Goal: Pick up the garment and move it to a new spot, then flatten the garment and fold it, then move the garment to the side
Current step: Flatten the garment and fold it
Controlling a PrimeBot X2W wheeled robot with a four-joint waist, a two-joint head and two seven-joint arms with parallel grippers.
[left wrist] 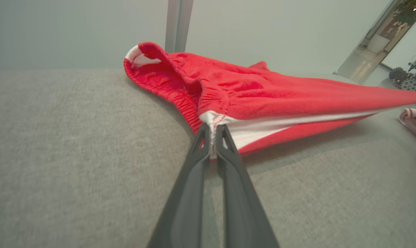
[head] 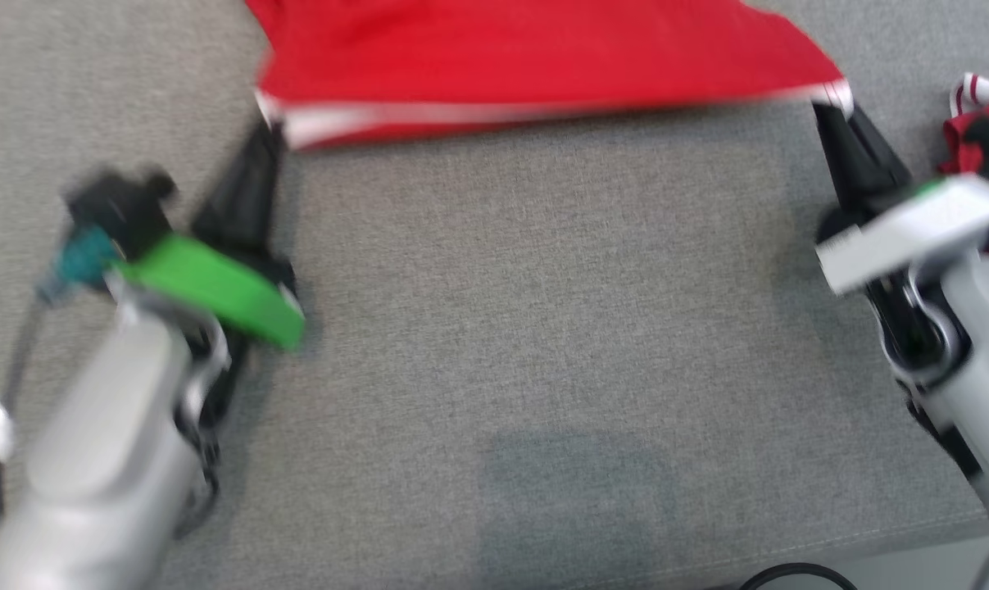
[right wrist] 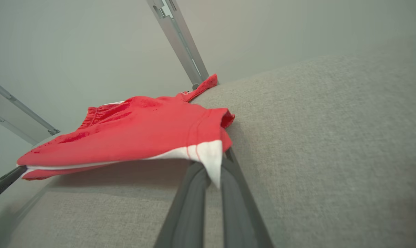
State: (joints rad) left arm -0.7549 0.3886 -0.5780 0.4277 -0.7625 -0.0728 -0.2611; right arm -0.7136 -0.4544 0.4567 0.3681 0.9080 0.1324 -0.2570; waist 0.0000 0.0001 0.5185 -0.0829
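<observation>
Red cloth first, head view: the garment (head: 527, 57) lies across the top of the frame on the grey fabric surface (head: 543, 311). Its near hem, w/ a white stripe, is stretched taut btwn the two arms. The left gripper (head: 271, 131) is clamped on the hem's left corner and the right gripper (head: 832, 98) is pinched on the right corner. This frame is motion-blurred, so detail at the tips is soft. A green band (head: 215, 287) wraps the left wrist. A second red-and-white cloth item (head: 982, 131) sits at the right edge, just beside the right arm. A dark cable (head: 789, 574) loops at the bottom edge.

Left wrist view: the left gripper (left wrist: 213, 132) has both dark fingers (left wrist: 194, 165) closed on the white-trimmed corner, w/ only cloth btwn them. The garment (left wrist: 263, 93) humps up behind the tips (gathered elastic waistband (left wrist: 142, 57) at the far end). The hem runs off right, raised off the surface w/ a shadow beneath. A metal post (left wrist: 178, 24) stands behind, against a pale wall.

Right wrist view: the right gripper (right wrist: 213, 168) is shut on the other white corner, which pokes down btwn its fingers as a point. The garment (right wrist: 142, 131) spans left to the left gripper's tip at the frame edge. Its far part rests on the surface.
</observation>
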